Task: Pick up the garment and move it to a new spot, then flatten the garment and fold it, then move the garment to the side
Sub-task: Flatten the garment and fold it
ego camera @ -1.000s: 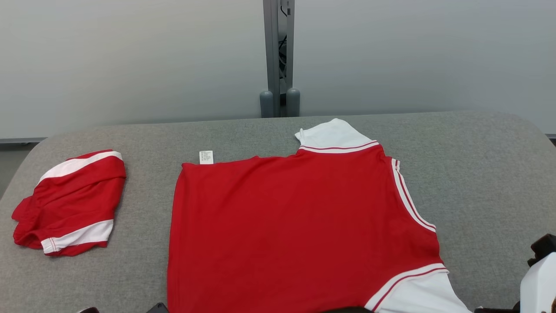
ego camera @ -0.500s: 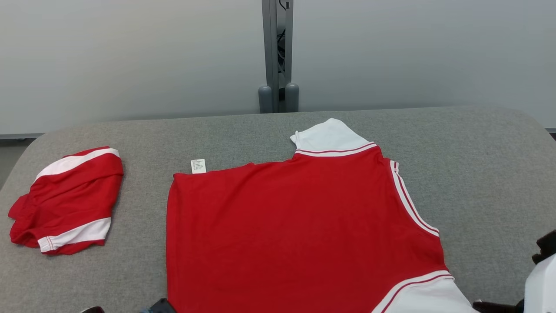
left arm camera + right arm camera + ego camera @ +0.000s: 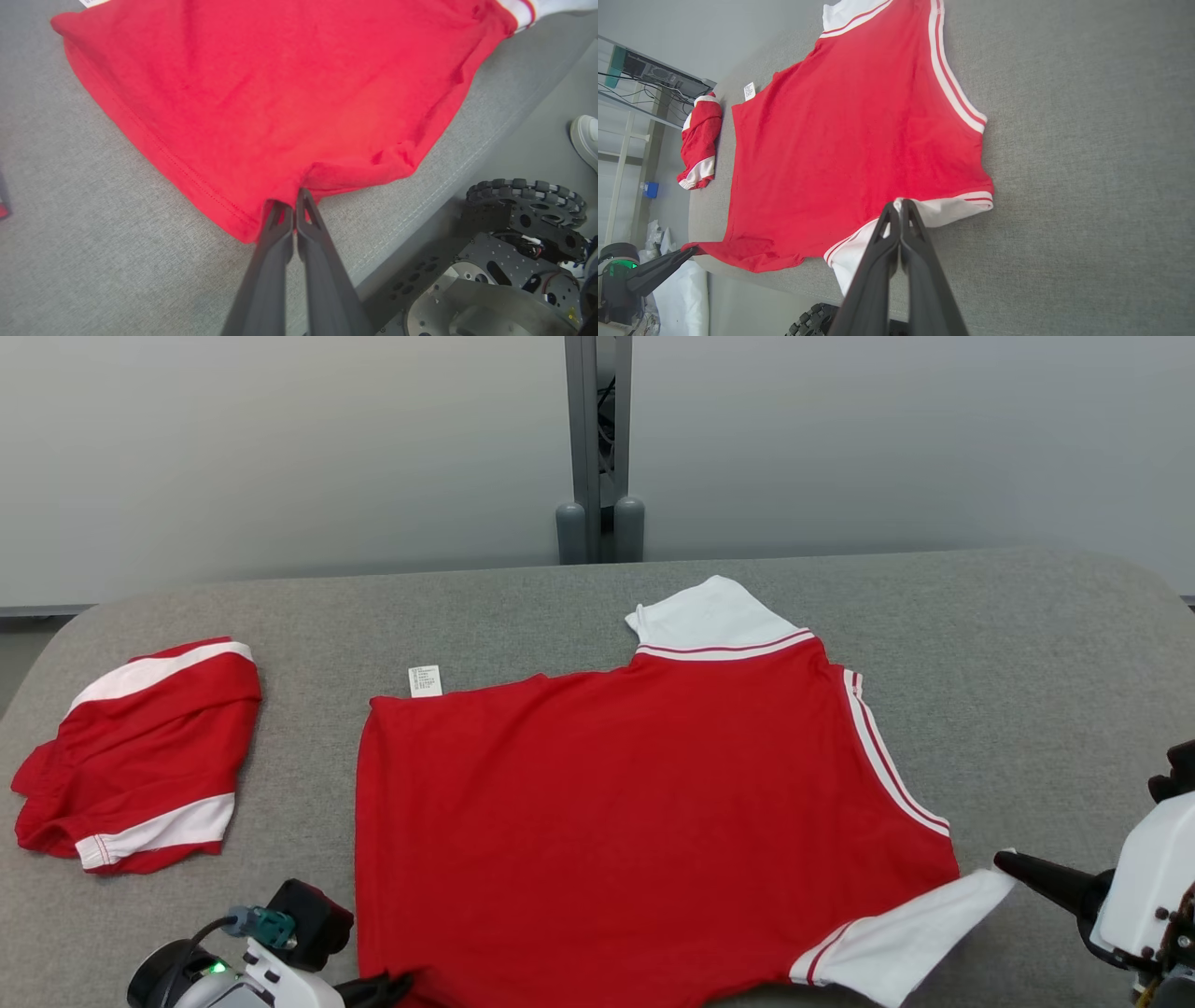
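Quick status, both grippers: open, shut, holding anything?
Left gripper: shut, pinching the red shirt at its bottom hem.
Right gripper: shut, pinching that shirt's white sleeve.

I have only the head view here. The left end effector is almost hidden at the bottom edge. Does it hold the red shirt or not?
Observer: Yes. In the left wrist view, the left end effector is shut on the hem of the red shirt, near its corner.
Operator: And the right one, how does it grip?
Observer: The right wrist view shows the right end effector shut on the edge of the white sleeve.
Operator: Is something on the floor close to us?
Observer: A person's white shoe is on the floor, not far from the robot's wheel.
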Motion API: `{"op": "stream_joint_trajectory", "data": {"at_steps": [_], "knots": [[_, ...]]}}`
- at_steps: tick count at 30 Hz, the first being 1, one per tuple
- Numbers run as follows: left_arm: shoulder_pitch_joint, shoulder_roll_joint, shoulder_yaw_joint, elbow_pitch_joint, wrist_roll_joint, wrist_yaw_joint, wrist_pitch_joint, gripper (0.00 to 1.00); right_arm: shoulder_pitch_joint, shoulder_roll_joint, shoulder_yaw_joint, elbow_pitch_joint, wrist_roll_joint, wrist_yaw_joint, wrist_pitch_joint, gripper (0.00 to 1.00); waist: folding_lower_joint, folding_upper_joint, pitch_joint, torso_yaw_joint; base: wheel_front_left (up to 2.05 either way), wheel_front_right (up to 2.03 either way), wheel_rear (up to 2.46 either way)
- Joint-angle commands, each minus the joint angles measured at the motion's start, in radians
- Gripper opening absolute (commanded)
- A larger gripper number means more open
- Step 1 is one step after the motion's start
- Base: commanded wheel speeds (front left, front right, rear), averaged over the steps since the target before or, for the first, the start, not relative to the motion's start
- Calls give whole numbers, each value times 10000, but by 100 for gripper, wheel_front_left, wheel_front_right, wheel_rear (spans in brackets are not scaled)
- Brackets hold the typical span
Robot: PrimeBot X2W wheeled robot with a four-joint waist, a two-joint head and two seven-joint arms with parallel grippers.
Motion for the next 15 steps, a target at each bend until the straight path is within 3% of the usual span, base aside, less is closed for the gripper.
{"op": "stream_joint_trajectory", "data": {"at_steps": [1, 15], "knots": [[-180, -114, 159, 110, -208, 69, -94, 0, -243, -20, 62, 178, 2, 5, -284, 0, 0, 0, 121, 30, 0, 0, 0], [-853, -545, 596, 1089, -268, 202, -605, 0, -1590, -114, 195, 1863, -254, 5, -2459, 0, 0, 0, 849, 156, 0, 0, 0]]}}
